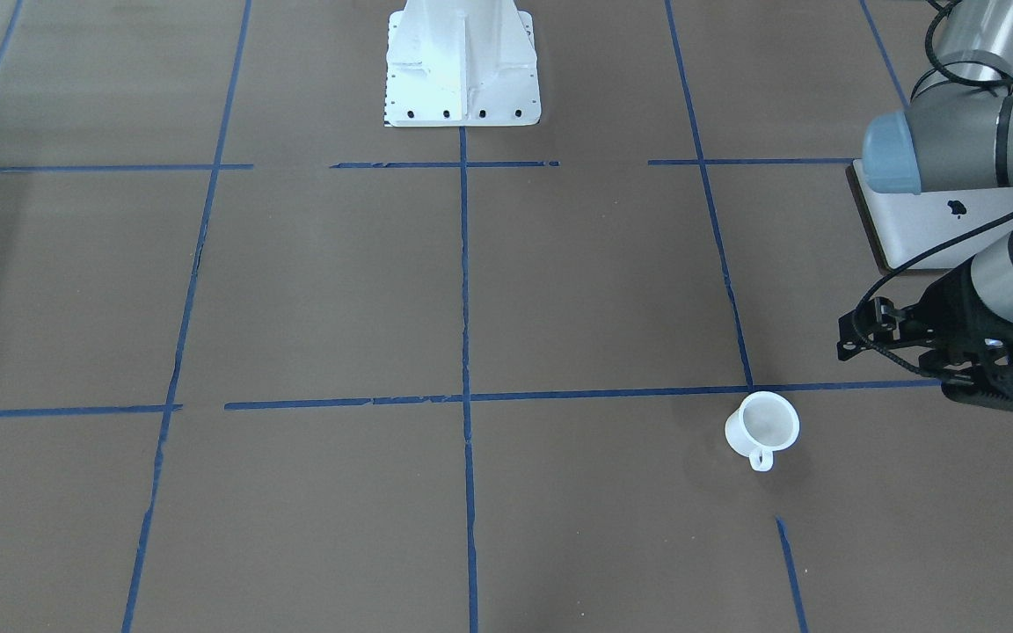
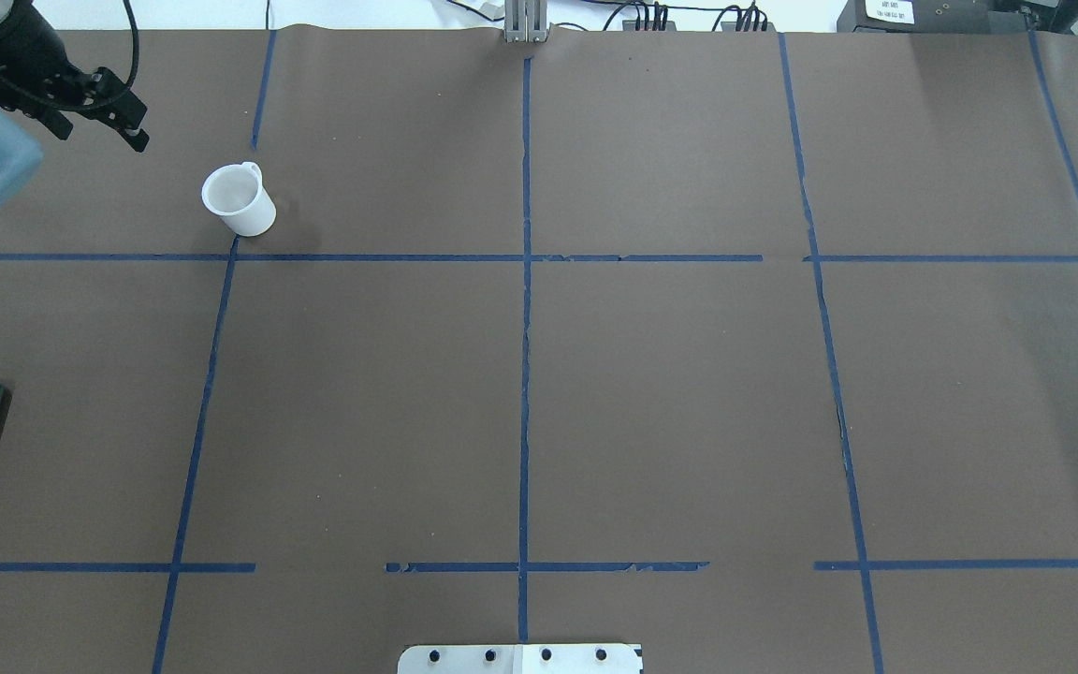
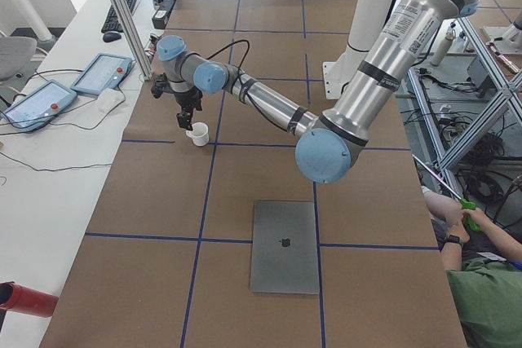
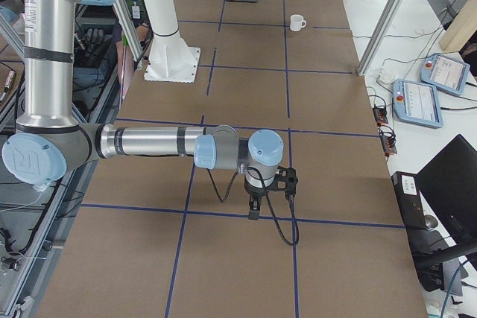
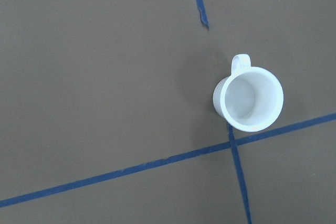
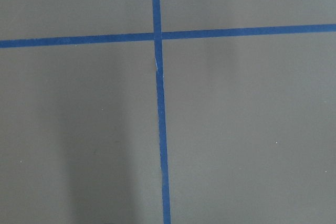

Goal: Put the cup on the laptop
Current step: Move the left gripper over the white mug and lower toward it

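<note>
Near left: laptop point(image 3: 285, 246) lies flat and closed, logo up, nothing on the lid. The left arm crosses above it in the front-facing view.

Farther out, same side: cup point(image 5: 251, 99) stands upright on the brown paper beside a tape crossing, handle turned away from the robot. Interior white and empty.

Left gripper point(image 3: 188, 120) hovers well above the table, off to one side of the cup, not touching. Claw released.

Right gripper point(image 4: 253, 210) hangs well above the table, well off to the right. Claw state: open.

Judged step: approach, cup not yet grasped. The next move calls for centring over the cup, descending, taking the wall or rim, then carrying it nearward onto the lid.
</note>
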